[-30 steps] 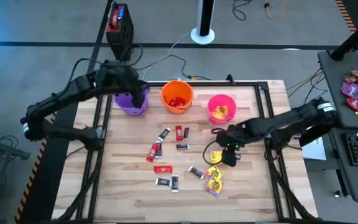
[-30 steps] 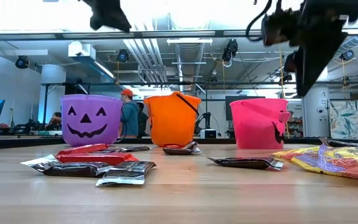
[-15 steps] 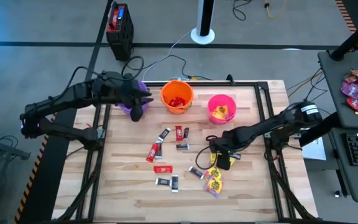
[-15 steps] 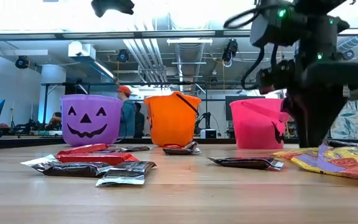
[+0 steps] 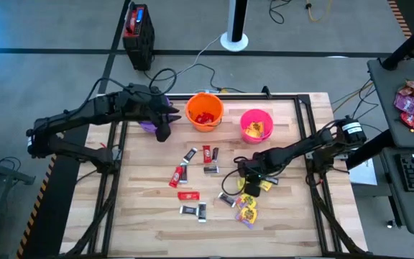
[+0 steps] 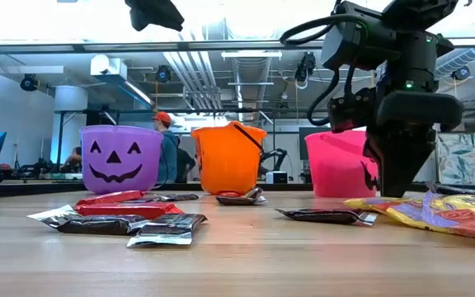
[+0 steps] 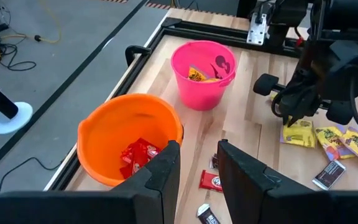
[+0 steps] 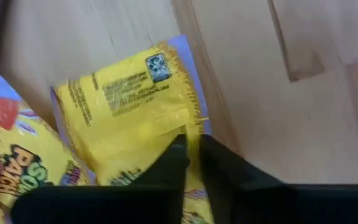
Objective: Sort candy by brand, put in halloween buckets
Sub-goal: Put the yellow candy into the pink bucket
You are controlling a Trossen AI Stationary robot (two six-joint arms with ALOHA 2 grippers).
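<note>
Your right gripper (image 5: 248, 188) is pinching a yellow packet (image 8: 135, 118) on the worktop (image 5: 293, 223), in front of the pink bucket (image 5: 255, 125).

Other yellow packets and dark bars (image 5: 192, 210) crowd close around it. The right arm reaches low from the pink bucket's side; its wrist view shows the fingers closed on the packet's edge. Your left gripper (image 5: 163, 129) hovers beside the orange bucket (image 5: 205, 111), fingers slightly apart, hiding the purple bucket (image 6: 122, 158) from above.

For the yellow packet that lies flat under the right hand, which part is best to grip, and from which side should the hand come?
Probably its free crimped edge, from straight above. The yellow packet lies flat on the table, so there is no side to get under; the thin edge is what the fingers can pinch. The right hand is already over it, fingers nearly together at that edge. Other yellow packets lie close beside it.
</note>
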